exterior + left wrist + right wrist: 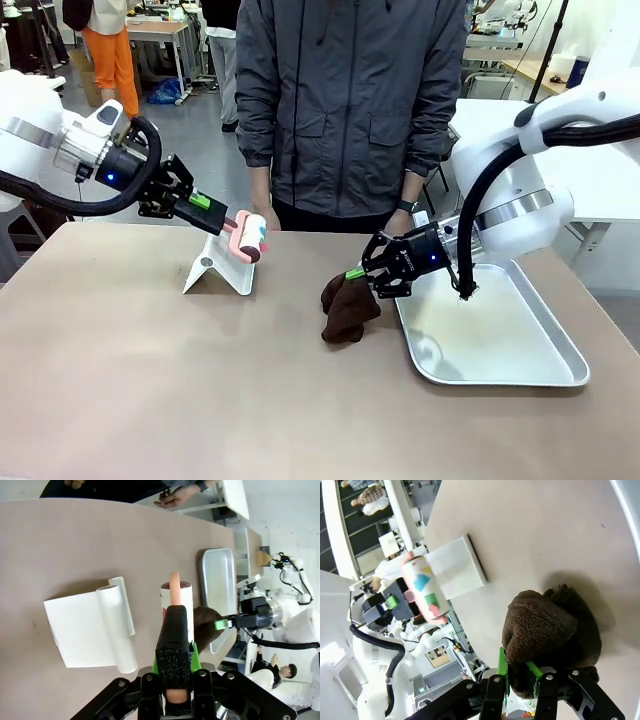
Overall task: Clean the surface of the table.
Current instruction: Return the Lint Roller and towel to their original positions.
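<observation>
**Both arms loaded over the table**

I see my left gripper [222, 221] reaching in from nine o'clock, angled down, jaws pinching the pink handle of one lint roller [250, 238] held above one white folded stand [221, 269]. My right gripper [362, 270] comes from three o'clock, pointing toward nine, jaws clamped on one dark brown cloth [348, 305] that droops onto the table [150, 370]. The taupe table fills the foreground. One silver tray [500, 340] sits at four o'clock. One person's hand [402, 222] rests near twelve.
</observation>
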Tool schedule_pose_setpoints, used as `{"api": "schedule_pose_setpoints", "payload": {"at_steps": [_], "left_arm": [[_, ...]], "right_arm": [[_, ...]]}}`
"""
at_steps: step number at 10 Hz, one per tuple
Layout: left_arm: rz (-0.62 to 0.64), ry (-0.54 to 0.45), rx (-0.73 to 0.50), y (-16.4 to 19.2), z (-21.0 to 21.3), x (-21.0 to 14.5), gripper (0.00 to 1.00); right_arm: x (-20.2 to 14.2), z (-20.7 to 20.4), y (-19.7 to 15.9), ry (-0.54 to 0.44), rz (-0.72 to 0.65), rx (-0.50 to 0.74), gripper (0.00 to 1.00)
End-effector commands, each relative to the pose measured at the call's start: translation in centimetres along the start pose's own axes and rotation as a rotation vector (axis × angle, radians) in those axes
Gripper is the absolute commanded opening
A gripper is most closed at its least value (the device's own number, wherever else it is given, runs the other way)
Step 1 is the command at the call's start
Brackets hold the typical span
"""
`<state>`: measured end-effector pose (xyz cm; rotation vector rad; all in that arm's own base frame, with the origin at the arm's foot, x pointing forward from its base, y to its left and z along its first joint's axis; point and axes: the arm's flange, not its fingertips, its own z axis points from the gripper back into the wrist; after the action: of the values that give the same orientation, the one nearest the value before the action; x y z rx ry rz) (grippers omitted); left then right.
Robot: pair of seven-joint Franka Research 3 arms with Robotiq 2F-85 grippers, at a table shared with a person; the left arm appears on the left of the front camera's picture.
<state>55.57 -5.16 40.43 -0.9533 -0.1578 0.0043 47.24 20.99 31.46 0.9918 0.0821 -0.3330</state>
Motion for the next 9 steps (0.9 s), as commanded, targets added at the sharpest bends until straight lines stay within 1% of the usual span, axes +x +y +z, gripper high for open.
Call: {"api": "schedule_pose_setpoints", "payload": {"at_steps": [1,2,4,5,9], "left_arm": [[-0.012,0.000,0.030,0.4,-1.0,-0.7,0.22],[0.009,-0.031,0.050,0.4,-1.3,-0.6,0.22],[0.046,-0.043,0.112,0.1,-1.7,-0.7,0.22],[0.045,-0.052,0.160,-0.2,-1.9,-0.8,0.22],[0.034,-0.039,0.282,-2.0,-3.2,-0.1,0.22]], "right_arm": [[2.1,-1.3,0.6,-0.086,-0.010,-0.022,0.10],[2.4,-1.9,0.5,-0.126,-0.009,-0.011,0.10],[3.1,-3.0,0.2,-0.222,-0.018,-0.037,0.10],[2.3,-0.9,0.1,-0.104,-0.017,-0.024,0.10],[2.3,-0.9,0.1,-0.104,-0.017,-0.024,0.10]]}}
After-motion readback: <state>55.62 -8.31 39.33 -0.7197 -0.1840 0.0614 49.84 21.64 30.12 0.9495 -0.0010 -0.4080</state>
